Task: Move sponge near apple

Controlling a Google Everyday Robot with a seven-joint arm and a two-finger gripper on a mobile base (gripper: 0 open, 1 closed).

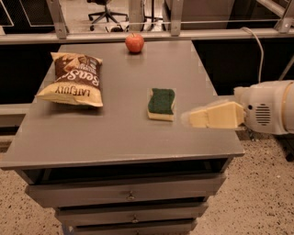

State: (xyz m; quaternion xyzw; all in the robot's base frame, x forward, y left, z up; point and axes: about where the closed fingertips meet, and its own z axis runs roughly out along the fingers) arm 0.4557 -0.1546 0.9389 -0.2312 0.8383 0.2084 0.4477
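Note:
The sponge [161, 104] lies flat near the middle right of the grey table [115, 133], dark green top up on a pale yellow base. The red apple [134, 42] stands at the table's far edge, well behind the sponge. My gripper [193, 119] comes in from the right on a white arm, over the table's right side. Its pale yellow tip points left and sits just to the right of the sponge, slightly nearer the front, apart from it. It holds nothing that I can see.
A brown chip bag [73, 79] lies on the left half of the table. Drawers [131, 195] front the table below. A railing [151, 34] runs behind the far edge, with an office chair [105, 9] beyond. A cable [257, 46] hangs at the right.

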